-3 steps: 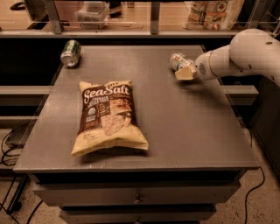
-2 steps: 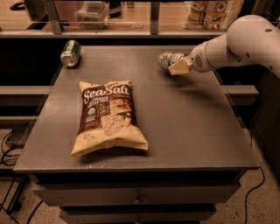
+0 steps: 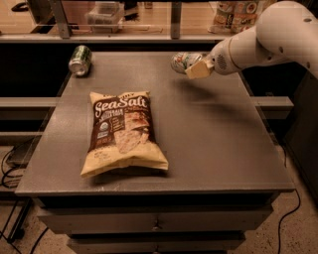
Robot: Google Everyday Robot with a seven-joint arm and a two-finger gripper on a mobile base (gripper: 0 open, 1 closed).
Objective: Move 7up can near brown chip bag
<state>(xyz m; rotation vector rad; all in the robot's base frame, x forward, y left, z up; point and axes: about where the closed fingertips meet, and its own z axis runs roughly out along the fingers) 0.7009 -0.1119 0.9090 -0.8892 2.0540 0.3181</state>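
Note:
The brown chip bag (image 3: 122, 132), cream-yellow with a brown "Sea Salt" panel, lies flat on the left-centre of the grey table (image 3: 218, 144). My gripper (image 3: 191, 65) comes in from the right on a white arm and is shut on the 7up can (image 3: 182, 61), a green and whitish can held on its side above the table's far middle. The can is up and to the right of the bag, apart from it.
A darker green can (image 3: 80, 60) lies on its side at the table's far left corner. A shelf with containers (image 3: 104, 15) runs behind the table. Drawers (image 3: 154, 223) sit under the front edge. Cables lie on the floor at both sides.
My gripper has carried the 7up can leftward from the far right of the table toward the far middle, closer to the chip bag. The bag and the darker can have not moved.

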